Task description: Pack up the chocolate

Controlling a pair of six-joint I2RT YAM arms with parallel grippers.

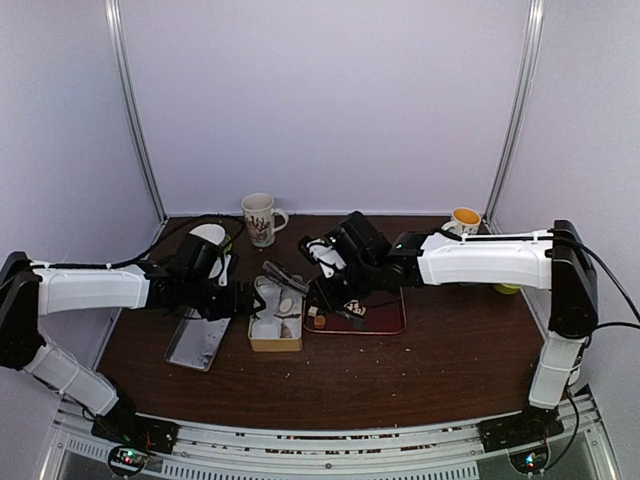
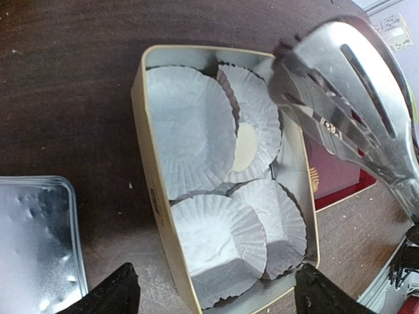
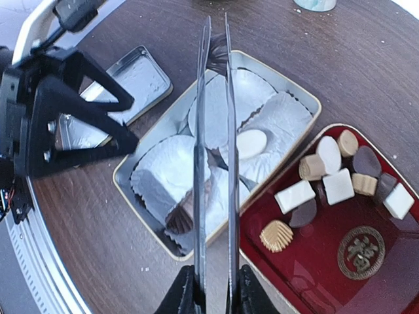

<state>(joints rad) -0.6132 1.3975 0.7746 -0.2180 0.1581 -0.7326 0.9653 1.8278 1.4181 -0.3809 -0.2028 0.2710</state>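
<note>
1. Currently the left gripper (image 2: 220,292) is hovering wide open and empty over the box (image 2: 154,196).
2. The right gripper (image 3: 216,294) is squeezing tongs (image 3: 214,131) above it.
3. Most chocolate (image 3: 338,185) is lying in the red tray (image 3: 308,268) alongside, one white piece (image 3: 252,142) inside the box.

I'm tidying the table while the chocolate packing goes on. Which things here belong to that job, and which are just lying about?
For the job: chocolates on the red tray; tin box; paper cups; metal tongs; probably the metal lid, set beside the box.

Lying about: patterned mug; yellow-lined cup.
</note>
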